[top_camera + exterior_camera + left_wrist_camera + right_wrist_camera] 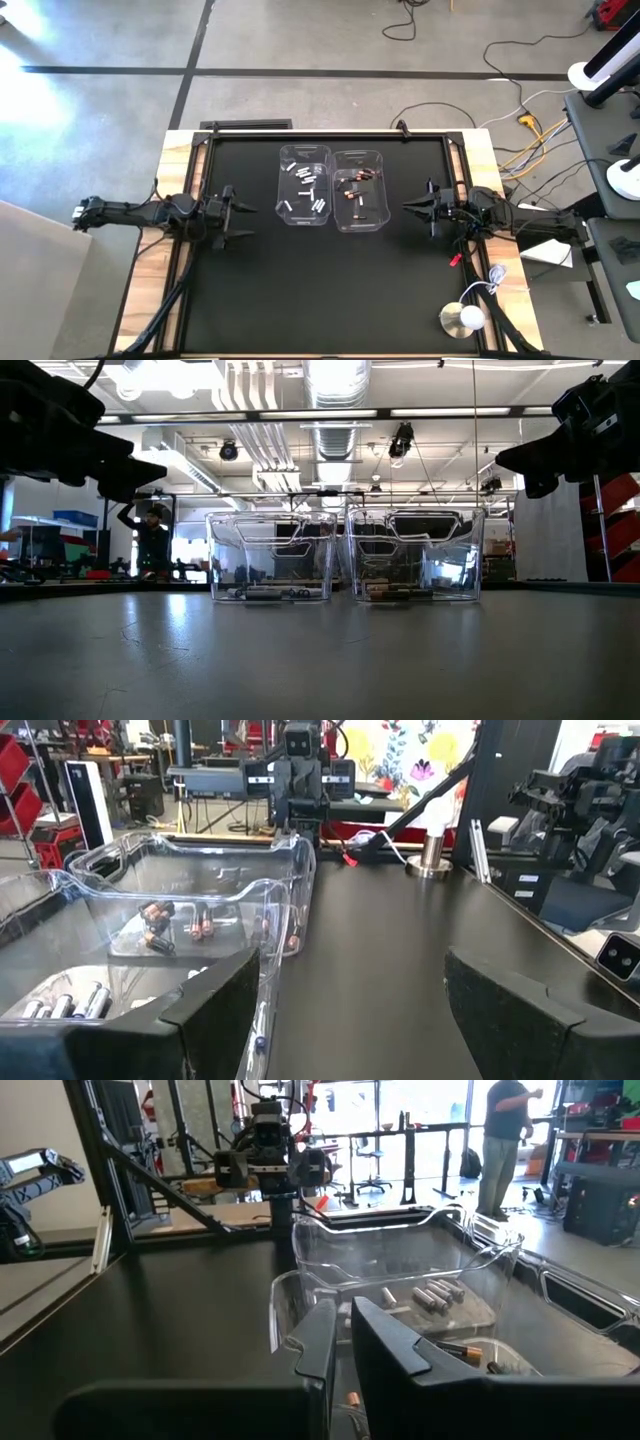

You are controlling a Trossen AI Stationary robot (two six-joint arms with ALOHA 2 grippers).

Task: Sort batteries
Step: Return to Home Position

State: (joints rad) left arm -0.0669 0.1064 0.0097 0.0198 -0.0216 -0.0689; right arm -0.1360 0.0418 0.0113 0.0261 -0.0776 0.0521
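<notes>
Two clear plastic bins stand side by side at the table's middle. The left bin (305, 186) holds several silvery-white batteries (308, 186), which also lie on its floor in the wrist views (65, 1005) (436, 1294). The right bin (361, 190) holds several dark batteries with copper-red ends (358, 184) (160, 920). My left gripper (248, 221) (350, 1010) hovers open, left of the left bin, touching nothing. My right gripper (406, 208) (343, 1342) hovers shut and empty, right of the right bin. In the low view both grippers hang above the table top.
Bare black mat (320, 290) lies between the bins and the near edge. A small red clip-like piece (455, 259) and a white round object (462, 318) with a cord sit at the near right edge. People stand in the room beyond (500, 1130) (152, 535).
</notes>
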